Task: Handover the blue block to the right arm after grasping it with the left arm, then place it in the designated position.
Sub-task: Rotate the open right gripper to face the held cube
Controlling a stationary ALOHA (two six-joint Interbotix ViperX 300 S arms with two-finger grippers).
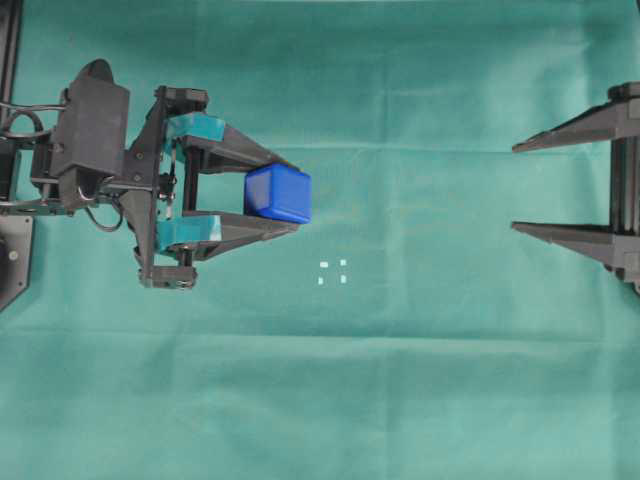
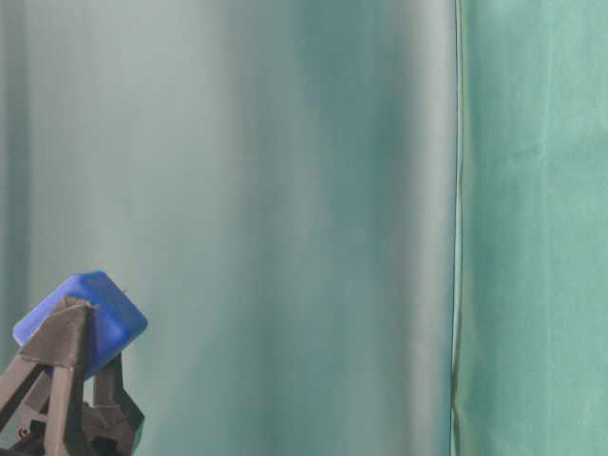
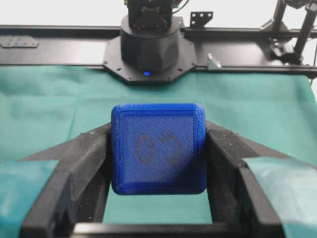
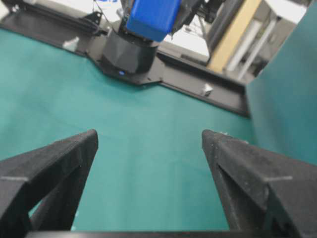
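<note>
grab: done, left end effector (image 1: 292, 195) has the blue block (image 1: 278, 193) pinched between its teal-taped fingers, lifted off the bench | handover: not yet, right end effector (image 1: 516, 187) gapes wide and empty, well apart from the block | placing: still to do, designated position (image 1: 333, 272) bare, just below-right of the block in the overhead view

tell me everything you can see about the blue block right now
The blue block is a small bright blue cube with rounded edges, its faces finely ribbed like printed plastic, one bearing a faint embossed mark. It is clamped on two opposite sides between the fingers of the left gripper, near their tips. In the table-level view it sits tilted, raised off the green cloth. Nothing else touches it.
</note>
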